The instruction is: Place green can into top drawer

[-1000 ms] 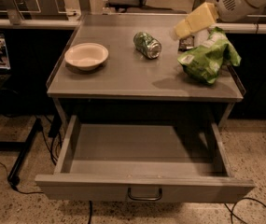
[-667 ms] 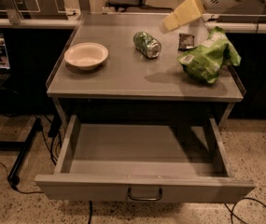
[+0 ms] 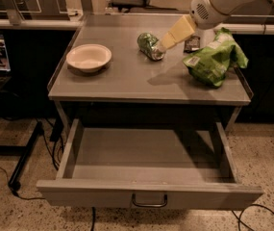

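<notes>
The green can (image 3: 149,45) lies on its side on the grey table top (image 3: 127,76), near the back centre. My gripper (image 3: 175,32), with pale yellow fingers on a white arm, hangs over the table just right of the can, its tip close to the can's right end. The top drawer (image 3: 148,170) is pulled open below the table top; its inside shows nothing in it, and its front panel carries a small dark bar handle (image 3: 149,202).
A white bowl (image 3: 89,57) sits on the left of the table top. A crinkled light-green chip bag (image 3: 214,57) lies at the right, with a small dark packet (image 3: 192,43) behind it. Cables run on the floor by the drawer's left side.
My gripper has moved left and down, from above the chip bag to just beside the green can. The can, bowl, bag and drawer have not moved.
</notes>
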You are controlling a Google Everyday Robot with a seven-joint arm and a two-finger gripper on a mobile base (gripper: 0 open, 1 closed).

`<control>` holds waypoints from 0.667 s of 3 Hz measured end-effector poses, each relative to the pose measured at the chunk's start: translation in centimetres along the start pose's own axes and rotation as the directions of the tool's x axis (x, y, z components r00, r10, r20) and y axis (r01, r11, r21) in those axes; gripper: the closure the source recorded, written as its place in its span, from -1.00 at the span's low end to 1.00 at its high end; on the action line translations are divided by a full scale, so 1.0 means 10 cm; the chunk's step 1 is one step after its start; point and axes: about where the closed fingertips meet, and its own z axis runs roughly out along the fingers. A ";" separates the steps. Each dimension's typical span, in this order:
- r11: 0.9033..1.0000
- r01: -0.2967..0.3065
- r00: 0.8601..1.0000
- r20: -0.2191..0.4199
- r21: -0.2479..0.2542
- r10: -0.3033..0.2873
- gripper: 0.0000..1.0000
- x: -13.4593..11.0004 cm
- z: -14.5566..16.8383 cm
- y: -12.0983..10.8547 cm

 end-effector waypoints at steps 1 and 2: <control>0.999 0.033 0.999 -0.010 -0.012 -0.033 -1.00 0.03 0.03 0.02; 0.999 -0.036 0.999 0.022 -0.004 0.036 -1.00 0.00 0.16 -0.04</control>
